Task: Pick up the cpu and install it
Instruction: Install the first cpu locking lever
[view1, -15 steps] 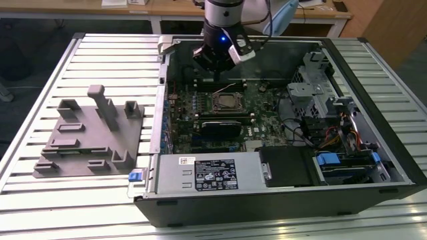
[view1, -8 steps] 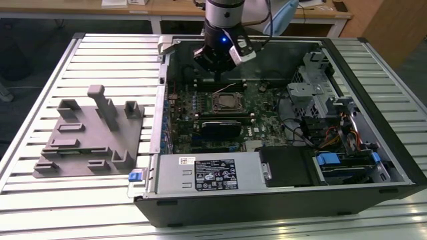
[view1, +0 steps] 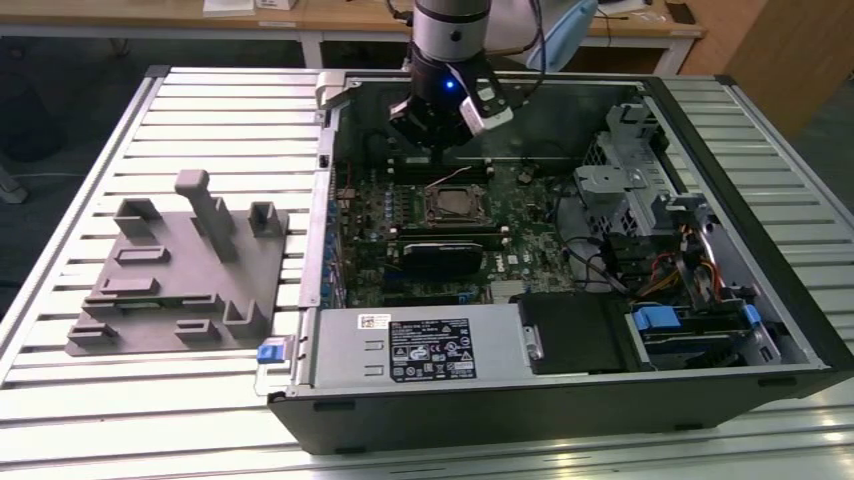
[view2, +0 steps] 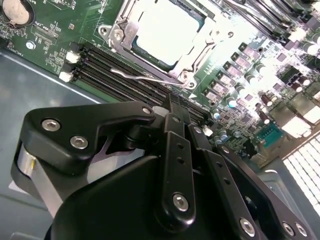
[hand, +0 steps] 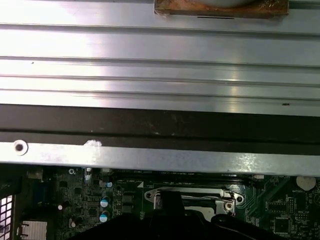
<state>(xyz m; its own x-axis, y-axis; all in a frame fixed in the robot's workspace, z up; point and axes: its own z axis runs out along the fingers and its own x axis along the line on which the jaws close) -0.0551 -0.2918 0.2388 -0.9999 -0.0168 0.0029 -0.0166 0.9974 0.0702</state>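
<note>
Hanging over the far part of the open computer case (view1: 561, 400), the hand (view1: 434, 125) hovers just above the motherboard (view1: 527, 235), a little beyond the socket frame (view1: 454, 203); its fingers are together, though its black linkage (view2: 170, 165) blocks the tips in the second wrist view. The cpu (view2: 162, 30) sits inside that metal-bordered socket frame, its pale metal top showing flat and square, with a thin wire lever (view2: 150, 77) lying along one side of the frame and dark memory slots (view2: 120, 72) just beside it. In the exterior view the chip is hard to make out inside the frame. The case lies on its side on a slatted metal tabletop (view1: 200, 110) and holds the board, a black block (view1: 434, 255) nearer than the socket, a silver power supply (view1: 420, 345) along the near wall, and drive cages with blue tabs (view1: 661, 320) toward the exterior view's right. A grey plastic tray (view1: 174, 265) with upright posts stands on the tabletop at the exterior view's left, apart from the case. The first wrist view looks across the case's metal rim (hand: 160, 160) to the slats beyond, with the socket frame half hidden behind dark hand parts, and a brown object (hand: 220, 9) is cut off at the edge.
</note>
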